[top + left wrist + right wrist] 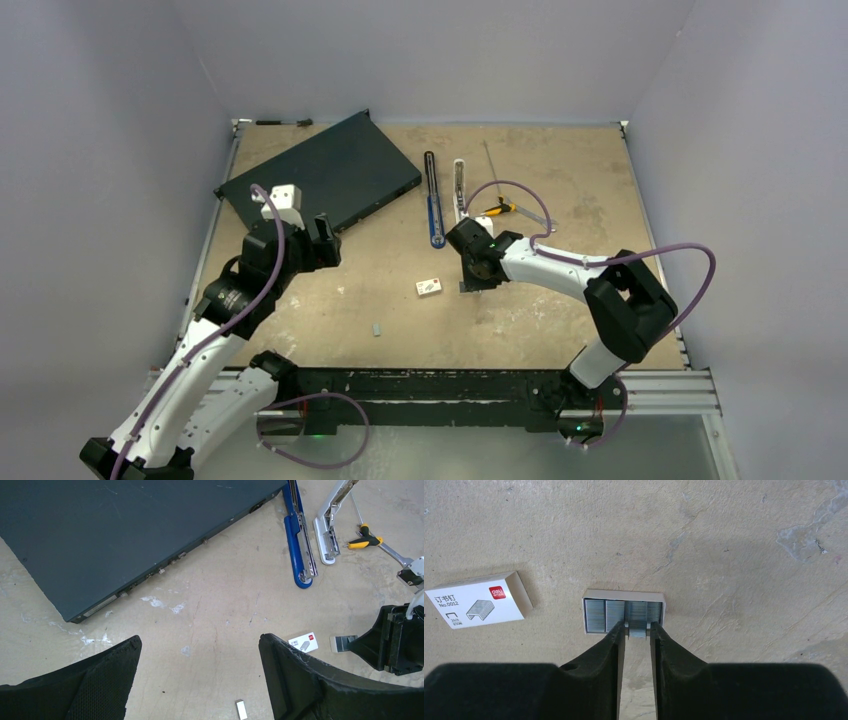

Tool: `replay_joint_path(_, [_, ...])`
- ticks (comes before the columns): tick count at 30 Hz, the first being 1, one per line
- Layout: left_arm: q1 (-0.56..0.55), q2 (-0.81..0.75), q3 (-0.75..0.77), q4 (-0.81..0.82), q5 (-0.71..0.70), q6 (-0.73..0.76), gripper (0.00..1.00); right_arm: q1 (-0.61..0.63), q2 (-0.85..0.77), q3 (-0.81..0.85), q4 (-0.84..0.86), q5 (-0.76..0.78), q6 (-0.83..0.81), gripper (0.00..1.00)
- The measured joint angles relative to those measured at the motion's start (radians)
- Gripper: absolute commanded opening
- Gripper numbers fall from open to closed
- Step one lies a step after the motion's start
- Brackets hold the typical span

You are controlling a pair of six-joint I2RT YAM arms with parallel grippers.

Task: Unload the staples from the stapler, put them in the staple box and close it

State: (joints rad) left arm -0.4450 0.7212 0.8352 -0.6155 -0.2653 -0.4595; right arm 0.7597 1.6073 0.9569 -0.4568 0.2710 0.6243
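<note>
A short silver strip of staples (637, 628) lies between the fingertips of my right gripper (638, 628), with a thin gap on each side; the jaws stand slightly open. The strip rests at the near edge of a small open tray (624, 594) filled with more staple rows. Another loose staple strip (377, 328) lies nearer the table front. The blue stapler (432, 205) lies opened flat, with a white stapler (459, 188) beside it. My left gripper (200, 642) hangs wide open over bare table, holding nothing.
A small white box with a red label (476, 600) sits left of the tray. A dark flat device (320, 175) takes up the back left. A yellow-handled screwdriver (497, 209) and a thin metal rod (492, 165) lie behind the right arm.
</note>
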Motion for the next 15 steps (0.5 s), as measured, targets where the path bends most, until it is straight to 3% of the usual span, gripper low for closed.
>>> replay_joint_path(15, [0.000, 0.005, 0.000, 0.000, 0.000, 0.000, 0.86, 0.000, -0.048, 0.003, -0.021, 0.000, 0.002, 0.31])
